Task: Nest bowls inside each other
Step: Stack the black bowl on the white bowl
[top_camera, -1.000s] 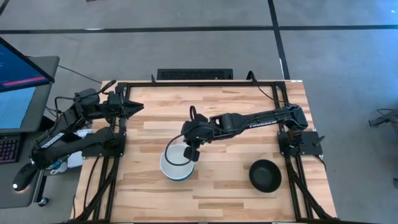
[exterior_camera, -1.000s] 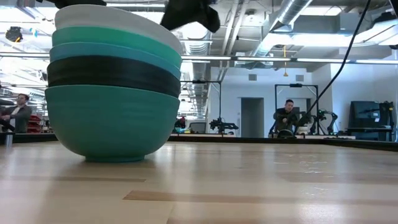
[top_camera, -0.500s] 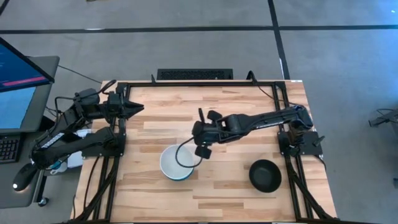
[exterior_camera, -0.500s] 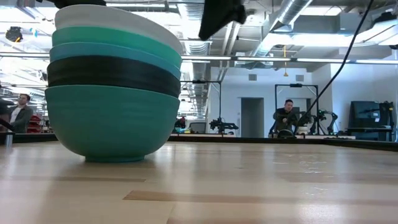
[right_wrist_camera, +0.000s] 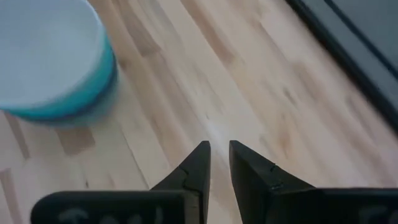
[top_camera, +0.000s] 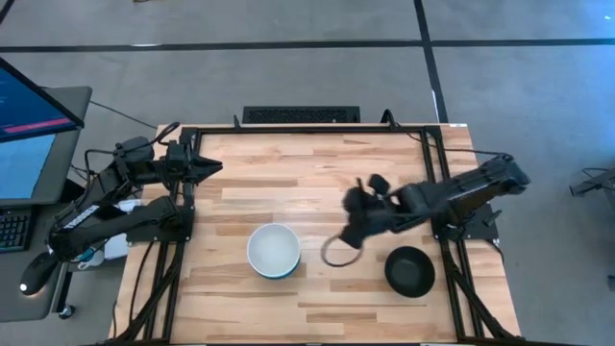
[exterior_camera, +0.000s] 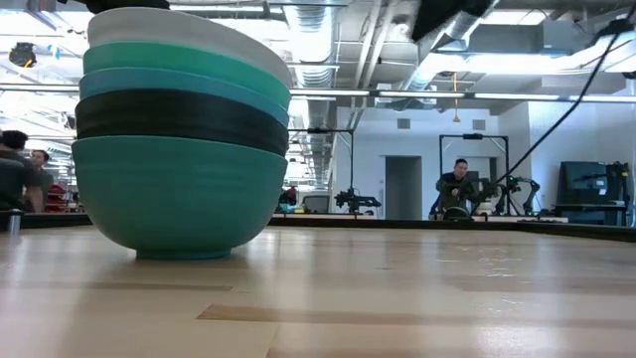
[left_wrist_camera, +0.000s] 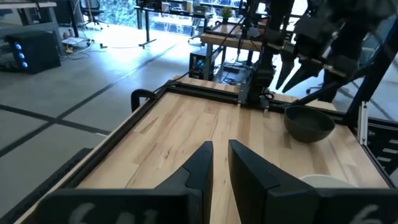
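Observation:
A stack of nested bowls (top_camera: 274, 251) stands on its teal bottom bowl near the table's middle, with a white bowl on top; the low view (exterior_camera: 179, 129) shows five layers. A single black bowl (top_camera: 409, 270) sits apart on the table toward the right edge and also shows in the left wrist view (left_wrist_camera: 309, 123). My right gripper (top_camera: 348, 231) hangs in the air between the stack and the black bowl, slightly open and holding nothing (right_wrist_camera: 219, 158). My left gripper (top_camera: 209, 166) waits at the far left of the table, slightly open.
Bare wood lies between the stack and the black bowl and across the far half of the table. A black frame rail (top_camera: 432, 163) runs along the table's edges. A cable loop (top_camera: 336, 254) hangs under the right arm. People stand in the room beyond (exterior_camera: 459, 184).
My right gripper has swung from above the stack's rim toward the table's right edge, rising a little, and is now roughly midway to the black bowl. The stack has stayed where it was.

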Controlling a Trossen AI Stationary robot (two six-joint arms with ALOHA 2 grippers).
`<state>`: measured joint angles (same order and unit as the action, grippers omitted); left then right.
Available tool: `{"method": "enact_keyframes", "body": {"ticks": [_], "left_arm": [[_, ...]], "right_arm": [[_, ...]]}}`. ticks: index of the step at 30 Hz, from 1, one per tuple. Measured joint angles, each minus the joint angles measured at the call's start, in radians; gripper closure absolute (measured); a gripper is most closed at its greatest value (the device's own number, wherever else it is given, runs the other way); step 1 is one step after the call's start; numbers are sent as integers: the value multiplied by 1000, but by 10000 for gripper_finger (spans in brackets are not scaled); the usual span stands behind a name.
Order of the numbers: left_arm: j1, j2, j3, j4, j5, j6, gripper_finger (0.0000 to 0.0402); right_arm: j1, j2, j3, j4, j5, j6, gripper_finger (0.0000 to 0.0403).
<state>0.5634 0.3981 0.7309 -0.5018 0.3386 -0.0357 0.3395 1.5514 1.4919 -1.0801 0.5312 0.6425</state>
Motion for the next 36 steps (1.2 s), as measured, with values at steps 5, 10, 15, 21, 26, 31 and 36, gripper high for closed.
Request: {"method": "enact_keyframes", "body": {"ticks": [5,10,15,21,26,31,36], "left_arm": [[0,0,0,1,-5,-10,361],[0,0,0,10,-56,-11,361],[0,0,0,61,-86,-31,361],[0,6,0,88,-113,-82,361],[-15,46,0,79,-61,-75,361],[-59,123,0,18,31,-53,361],[-108,200,0,33,153,-14,361]], "right_arm": [[78,-167,-260,63,9,212,321],[156,-275,-418,14,-64,323,321],[239,-362,-508,-73,-104,387,321],[342,-460,-598,-57,-236,394,321],[430,-502,-652,-57,-306,371,321],[479,-513,-667,-75,-321,367,321],[483,-512,-667,-94,-324,344,321]]}}
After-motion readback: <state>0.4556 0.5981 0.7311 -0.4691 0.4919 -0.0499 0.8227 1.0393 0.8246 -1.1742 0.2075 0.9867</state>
